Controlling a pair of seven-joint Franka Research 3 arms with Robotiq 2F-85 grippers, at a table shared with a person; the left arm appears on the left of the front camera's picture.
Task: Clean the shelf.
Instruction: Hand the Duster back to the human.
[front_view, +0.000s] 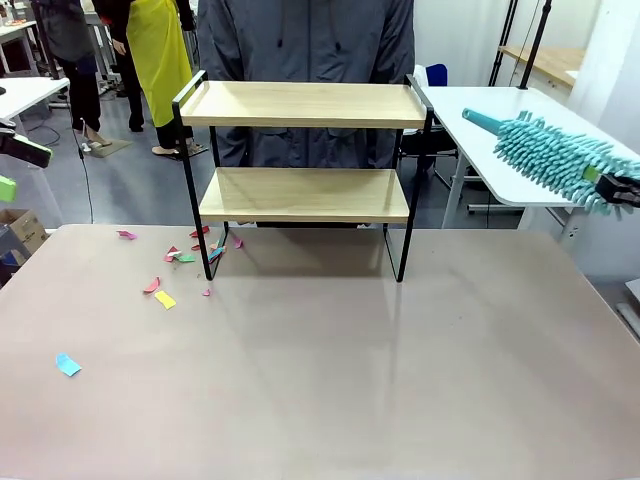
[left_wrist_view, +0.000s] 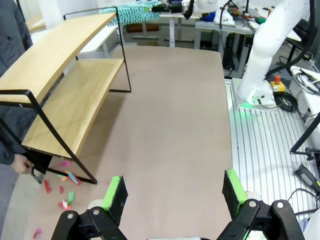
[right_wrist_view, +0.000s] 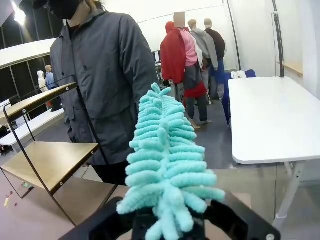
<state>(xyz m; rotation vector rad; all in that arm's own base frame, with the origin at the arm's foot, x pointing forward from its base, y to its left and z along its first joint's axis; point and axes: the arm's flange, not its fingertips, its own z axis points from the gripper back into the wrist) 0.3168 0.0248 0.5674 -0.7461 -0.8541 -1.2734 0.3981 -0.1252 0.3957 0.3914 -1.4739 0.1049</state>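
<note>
Duster (front_view: 555, 155) of turquoise chenille sits clamped in the right gripper (front_view: 622, 190), its fluffy head reaching out from the pinched fingers toward the shelf (front_view: 303, 150) and hanging in the air, well apart from the rack's near end post. In the right wrist view the duster (right_wrist_view: 165, 165) rises straight up from that gripper, with the shelf (right_wrist_view: 47, 150) off to its left and a person in a grey jacket (right_wrist_view: 107, 75) just behind.

Left gripper (left_wrist_view: 175, 192) hangs with its green-padded fingers (left_wrist_view: 116, 192) spread wide and nothing between them, above bare surface (left_wrist_view: 170, 125). From it, the shelf (left_wrist_view: 65, 95) stands ahead and to the left, both wooden boards bare. Coloured paper scraps (left_wrist_view: 65, 192) lie on the surface by the shelf's near foot, just left of the left gripper.
</note>
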